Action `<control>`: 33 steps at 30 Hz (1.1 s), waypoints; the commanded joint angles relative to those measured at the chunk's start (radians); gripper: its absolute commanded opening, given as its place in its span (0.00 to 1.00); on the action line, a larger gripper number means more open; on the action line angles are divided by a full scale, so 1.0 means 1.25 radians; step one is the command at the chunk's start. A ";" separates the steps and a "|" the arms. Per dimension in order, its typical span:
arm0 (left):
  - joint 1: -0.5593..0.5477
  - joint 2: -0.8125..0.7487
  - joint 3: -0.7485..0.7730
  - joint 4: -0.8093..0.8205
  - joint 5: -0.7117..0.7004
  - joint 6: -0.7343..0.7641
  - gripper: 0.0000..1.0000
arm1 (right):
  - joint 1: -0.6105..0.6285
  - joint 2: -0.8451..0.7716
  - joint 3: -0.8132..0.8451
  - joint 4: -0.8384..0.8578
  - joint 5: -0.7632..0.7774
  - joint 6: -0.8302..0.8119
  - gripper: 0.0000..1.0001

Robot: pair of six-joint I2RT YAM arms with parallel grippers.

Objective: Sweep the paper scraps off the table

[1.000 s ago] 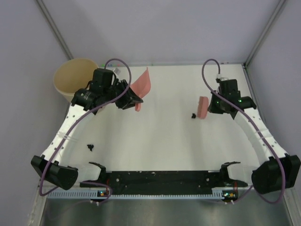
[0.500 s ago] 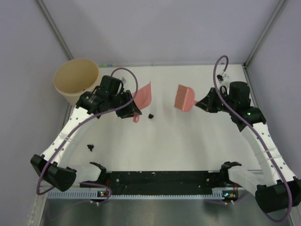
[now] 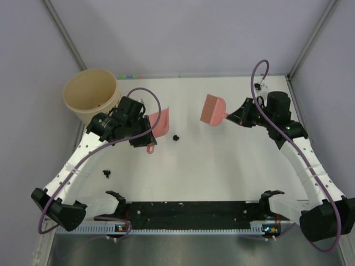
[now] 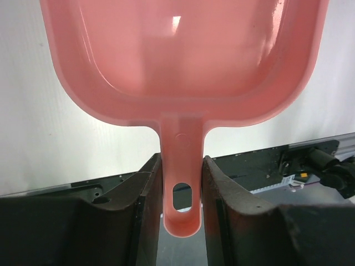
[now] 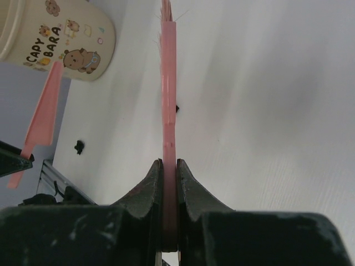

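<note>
My left gripper (image 3: 145,134) (image 4: 181,188) is shut on the handle of the pink dustpan (image 3: 160,121) (image 4: 183,61), whose pan points away over the white table (image 3: 222,177). One black paper scrap (image 3: 176,136) (image 5: 177,108) lies just right of the dustpan. A second scrap (image 3: 106,173) (image 5: 79,147) lies near the left arm, toward the front. My right gripper (image 3: 232,116) (image 5: 170,172) is shut on the flat pink brush (image 3: 212,110) (image 5: 168,83), held above the back middle of the table, right of the first scrap.
A cream cup (image 3: 91,95) (image 5: 61,39) with bear pictures stands on the table's back left corner. A black strip (image 3: 188,213) runs along the near edge between the arm bases. Grey-lilac walls close in the back and both sides.
The right arm swung the brush from the right side to the back middle. A scrap went from beside the brush to beside the dustpan. The left gripper shifted the dustpan slightly nearer.
</note>
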 commanded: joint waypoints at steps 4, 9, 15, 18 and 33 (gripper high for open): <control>-0.024 -0.038 -0.032 -0.057 -0.104 0.059 0.00 | -0.003 0.031 0.030 0.117 -0.061 0.053 0.00; -0.045 -0.060 -0.091 -0.054 -0.110 0.064 0.00 | -0.001 0.064 0.046 0.131 -0.066 0.076 0.00; -0.085 -0.048 -0.127 -0.053 -0.099 0.084 0.00 | 0.022 0.099 0.055 0.133 -0.052 0.080 0.00; -0.106 -0.021 -0.135 -0.046 -0.092 0.088 0.00 | 0.040 0.123 0.055 0.145 -0.050 0.085 0.00; -0.232 0.131 -0.143 -0.016 -0.088 0.126 0.00 | 0.089 0.259 0.046 0.308 -0.068 0.137 0.00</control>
